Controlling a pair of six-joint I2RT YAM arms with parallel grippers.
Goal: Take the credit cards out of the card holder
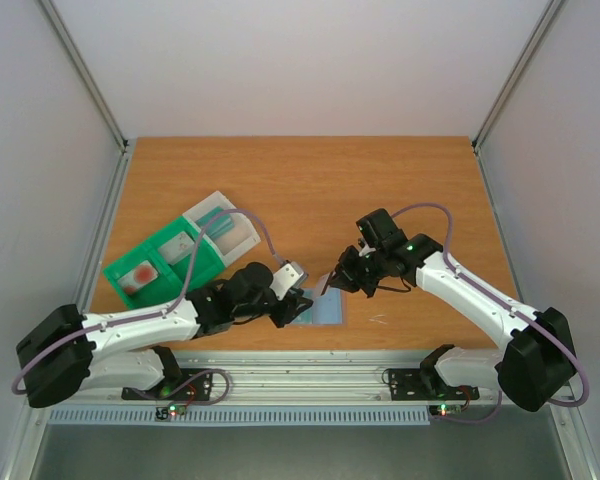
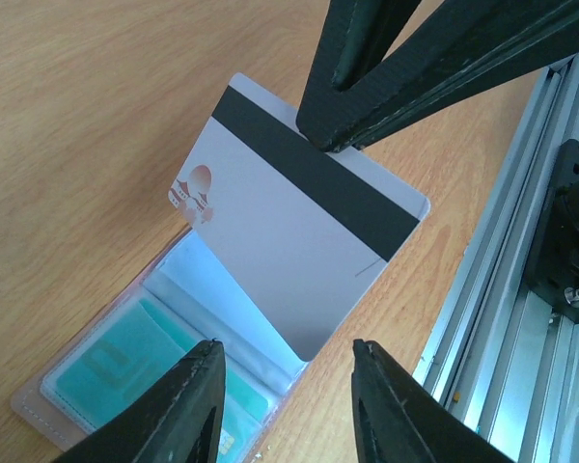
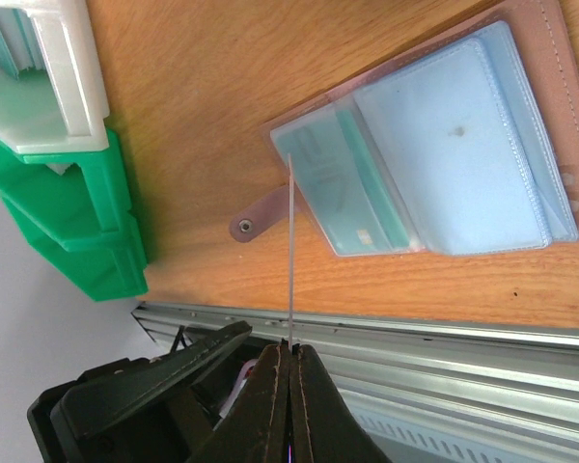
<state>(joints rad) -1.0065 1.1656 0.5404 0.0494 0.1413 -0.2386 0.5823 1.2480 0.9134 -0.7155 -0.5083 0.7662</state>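
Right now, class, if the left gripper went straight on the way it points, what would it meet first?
Most likely the magnetic-stripe card pinched by the right gripper: its lower corner hangs between the open fingers of the left gripper. The open card holder lies beyond it, though depth is uncertain.

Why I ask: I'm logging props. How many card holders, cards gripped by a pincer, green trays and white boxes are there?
card holder: 1
card held in the right pincer: 1
green tray: 1
white box: 1
total: 4
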